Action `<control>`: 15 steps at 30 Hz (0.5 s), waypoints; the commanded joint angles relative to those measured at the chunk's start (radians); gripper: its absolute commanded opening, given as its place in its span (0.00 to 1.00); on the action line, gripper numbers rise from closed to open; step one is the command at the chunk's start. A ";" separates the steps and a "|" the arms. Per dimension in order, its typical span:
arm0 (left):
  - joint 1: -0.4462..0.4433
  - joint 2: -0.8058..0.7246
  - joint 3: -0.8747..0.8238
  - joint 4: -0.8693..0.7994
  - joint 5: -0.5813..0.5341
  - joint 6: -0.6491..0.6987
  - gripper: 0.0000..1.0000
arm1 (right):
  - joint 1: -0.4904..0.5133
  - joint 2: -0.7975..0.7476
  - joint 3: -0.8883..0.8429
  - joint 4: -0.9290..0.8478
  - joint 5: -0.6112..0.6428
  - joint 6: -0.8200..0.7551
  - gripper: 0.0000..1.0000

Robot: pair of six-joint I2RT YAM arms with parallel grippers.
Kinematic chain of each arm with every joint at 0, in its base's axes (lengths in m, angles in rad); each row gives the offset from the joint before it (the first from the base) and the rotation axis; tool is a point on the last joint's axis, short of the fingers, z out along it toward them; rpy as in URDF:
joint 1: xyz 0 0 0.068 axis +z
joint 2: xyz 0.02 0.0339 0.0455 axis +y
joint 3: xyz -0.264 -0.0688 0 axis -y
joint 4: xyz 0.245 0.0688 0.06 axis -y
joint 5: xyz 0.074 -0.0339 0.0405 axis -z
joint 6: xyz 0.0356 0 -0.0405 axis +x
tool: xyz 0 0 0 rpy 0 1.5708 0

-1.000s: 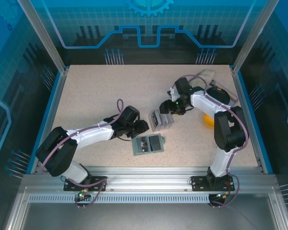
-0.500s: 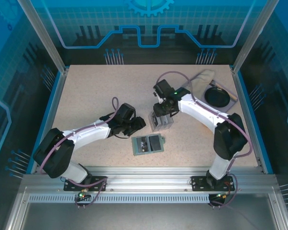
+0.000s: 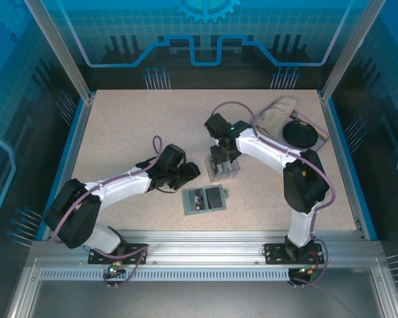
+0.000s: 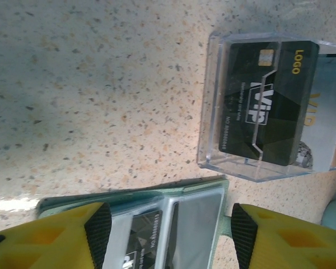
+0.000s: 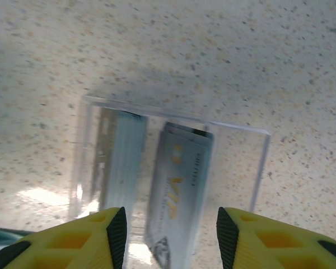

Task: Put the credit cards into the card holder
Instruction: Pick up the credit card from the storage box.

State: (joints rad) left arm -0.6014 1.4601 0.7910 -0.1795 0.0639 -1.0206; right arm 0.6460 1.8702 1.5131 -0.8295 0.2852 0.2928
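Leaves two cards (image 4: 263,106) in the clear box (image 4: 211,106) under the parted right gripper (image 5: 169,224); seemingly one already in the wallet (image 4: 134,193) just ahead of the parted left gripper (image 4: 165,230).

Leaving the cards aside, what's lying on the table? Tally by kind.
card holder: 1
clear box: 1
cloth: 1
black dish: 1
tray: 1
long-handled utensil: 1
orange-yellow item: 1
blue-green item: 1
Total: 8

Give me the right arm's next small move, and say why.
Probably close the right gripper on the silver card. Its jaws stand open on either side of that card, which leans in the clear box; a grip would let it lift the card toward the open card holder.
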 commanded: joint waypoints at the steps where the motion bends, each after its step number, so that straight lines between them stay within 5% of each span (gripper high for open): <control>1: 0.022 -0.041 -0.028 -0.029 -0.028 -0.007 0.63 | 0.043 0.045 0.056 -0.008 -0.043 0.021 0.49; 15: 0.040 -0.109 -0.079 -0.040 -0.062 -0.023 0.68 | 0.126 0.194 0.109 -0.044 0.183 0.024 0.49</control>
State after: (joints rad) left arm -0.5705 1.3708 0.7277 -0.2008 0.0223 -1.0222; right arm 0.7460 2.0323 1.5871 -0.8413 0.4072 0.3164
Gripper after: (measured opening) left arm 0.676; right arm 0.491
